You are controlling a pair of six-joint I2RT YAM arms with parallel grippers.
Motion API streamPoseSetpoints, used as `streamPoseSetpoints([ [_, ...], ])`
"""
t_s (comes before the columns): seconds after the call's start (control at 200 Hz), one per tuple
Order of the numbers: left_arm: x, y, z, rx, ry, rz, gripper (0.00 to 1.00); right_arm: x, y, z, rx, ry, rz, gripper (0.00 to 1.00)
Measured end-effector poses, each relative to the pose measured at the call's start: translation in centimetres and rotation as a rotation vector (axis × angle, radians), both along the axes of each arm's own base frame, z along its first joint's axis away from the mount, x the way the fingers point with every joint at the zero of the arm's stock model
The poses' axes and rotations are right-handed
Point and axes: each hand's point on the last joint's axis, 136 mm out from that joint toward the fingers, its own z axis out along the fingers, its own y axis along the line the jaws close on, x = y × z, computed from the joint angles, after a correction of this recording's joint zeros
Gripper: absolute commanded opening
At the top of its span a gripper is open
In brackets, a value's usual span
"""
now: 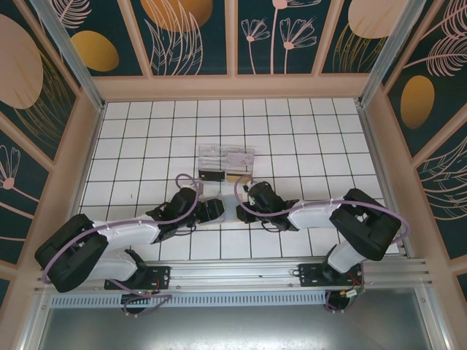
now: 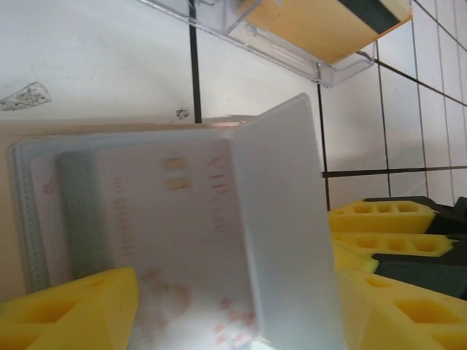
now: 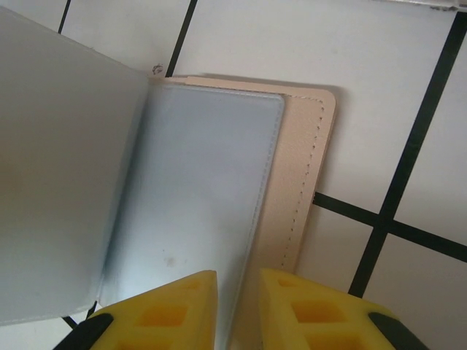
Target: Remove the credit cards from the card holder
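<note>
Left wrist view is taken first: the left pincer [image 2: 233,306] is seen spread wide, with its yellow fingers [image 2: 69,310] set to either side of the open card holder [image 2: 22,219] and nothing pinched between them. Between those fingers and on toward 12 o'clock, a pale card [image 2: 168,240] with pink marks and the letters VIP is lodged in a blue-grey pocket, whose lip is laid over the card's 9 o'clock edge. The card's long axis is run along the 12-to-6 line, in line with the pincer's reach. At 3 o'clock of the card a pale leaf [image 2: 284,219] is stood upright; whether it is a second card or a flap of the lining cannot be told. Further out, at 1 o'clock, a clear box [image 2: 306,58] is set on the tiled table [image 2: 95,65].

In the right wrist view, the right pincer [image 3: 237,310] is held part open over the card holder, which is laid flat beneath it. In the top view, the left arm [image 1: 131,233] is brought in from 9 o'clock and the right arm [image 1: 314,215] from 3 o'clock, and the two are met mid-table.

The left pincer is judged the nearer to the card, so the pull is best given to it once the holder is pinned by the right.
</note>
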Motion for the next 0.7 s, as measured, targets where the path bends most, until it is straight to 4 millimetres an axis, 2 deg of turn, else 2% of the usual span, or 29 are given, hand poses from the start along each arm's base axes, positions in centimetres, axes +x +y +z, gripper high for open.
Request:
streamPoseSetpoints([
  [0.145, 0.1, -0.3, 0.6, -0.022, -0.014, -0.008, 0.72, 0.0, 0.1, 0.1, 0.003, 0.0, -0.001, 0.25],
  [0.35, 0.1, -1.2, 1.3, -0.066, -0.025, -0.037, 0.6, 0.0, 0.1, 0.0, 0.004, 0.002, -0.004, 0.25],
  [0.46, 0.1, -1.7, 1.2, -0.084, -0.022, -0.052, 0.55, 0.1, 0.1, 0.1, 0.009, 0.006, -0.015, 0.25],
  [0.701, 0.3, -3.1, 0.9, -0.119, -0.006, -0.08, 0.52, 0.4, -0.9, 1.2, 0.023, -0.026, -0.07, 0.25],
])
